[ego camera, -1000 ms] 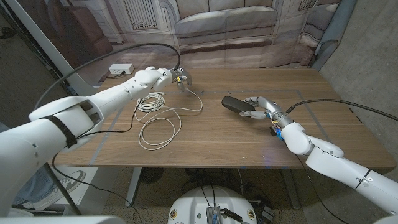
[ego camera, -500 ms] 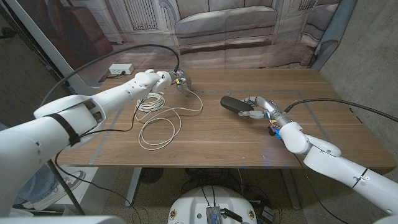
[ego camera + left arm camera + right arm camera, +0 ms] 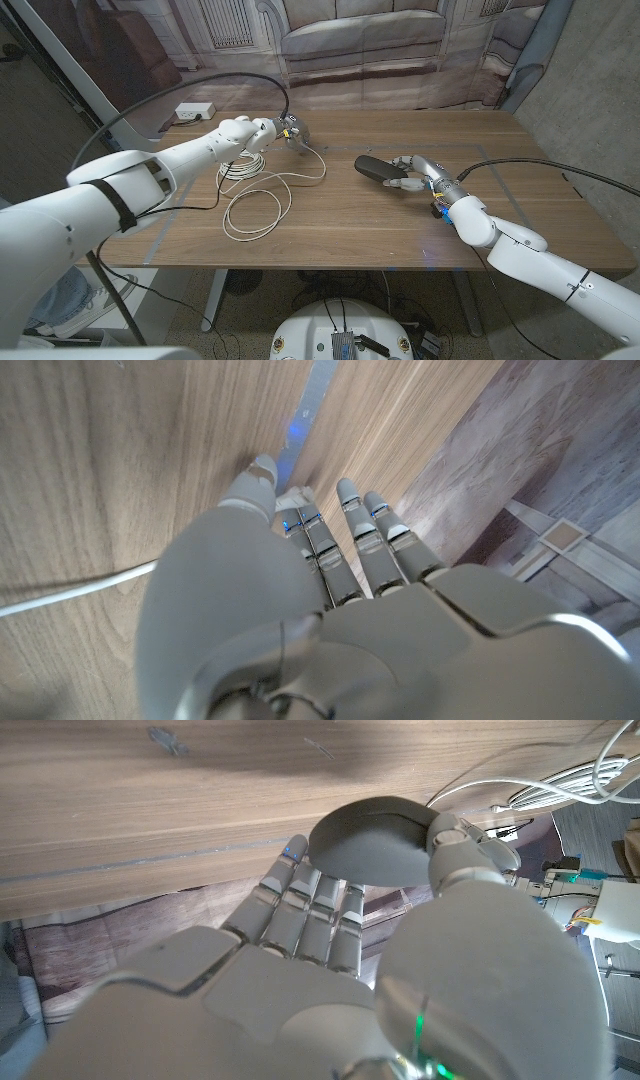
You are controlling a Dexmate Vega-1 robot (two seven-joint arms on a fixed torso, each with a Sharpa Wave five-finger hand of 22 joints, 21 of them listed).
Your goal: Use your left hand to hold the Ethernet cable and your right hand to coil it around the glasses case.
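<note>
The white Ethernet cable [image 3: 256,203] lies on the left half of the wooden table [image 3: 350,225], a tight coil at the back and a loose loop nearer me. Its free end runs up to my left hand [image 3: 288,129], whose fingertips press down at the table's far side by that end. In the left wrist view the cable [image 3: 70,592] passes under my left hand [image 3: 300,560]. The dark oval glasses case [image 3: 374,166] is held above mid-table. My right hand [image 3: 416,175] grips its right end; the right wrist view shows the case [image 3: 372,842] between thumb and fingers [image 3: 300,905].
A white socket box [image 3: 195,110] sits behind the table's far left corner. A thick black cable [image 3: 240,75] arcs above it, and another black cable [image 3: 540,162] crosses the table's right side. Bare wood spans the front between the loop and my right arm.
My right hand has held the glasses case nearly still. My left arm has shifted a little while its hand stays at the cable's end.
</note>
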